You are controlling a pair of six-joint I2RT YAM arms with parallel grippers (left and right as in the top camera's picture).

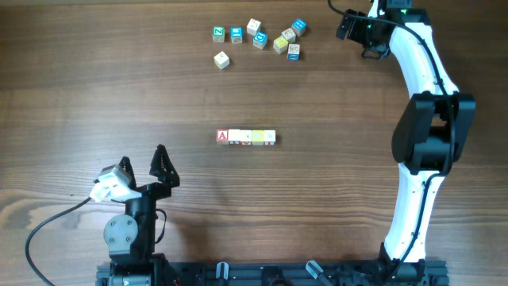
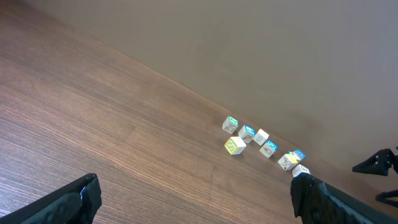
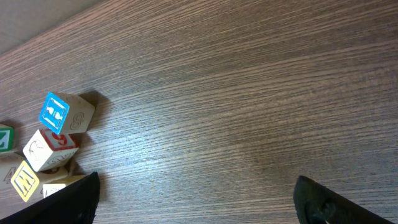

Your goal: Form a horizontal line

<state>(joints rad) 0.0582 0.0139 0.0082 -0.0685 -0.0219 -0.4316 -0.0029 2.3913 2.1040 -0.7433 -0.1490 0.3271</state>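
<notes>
Both jaws gape empty: left gripper [image 1: 141,165] near the front edge of the brown wooden table [image 1: 79,95], right gripper [image 1: 341,22] beside scattered blue- and green-faced wooden cubes [image 1: 262,36]. Only the overhead view shows the row of five small wooden letter cubes [image 1: 247,137], mid-table, running left-right, red "A" leftmost. The right wrist view crops some loose cubes.

A brown wood-grain worktop [image 1: 95,87] carries the horizontal line [image 1: 247,137] at its middle: five small cubes touching side by side, the red "A" at the left end. At the far side lie scattered loose cubes [image 1: 260,38], several with blue faces.
</notes>
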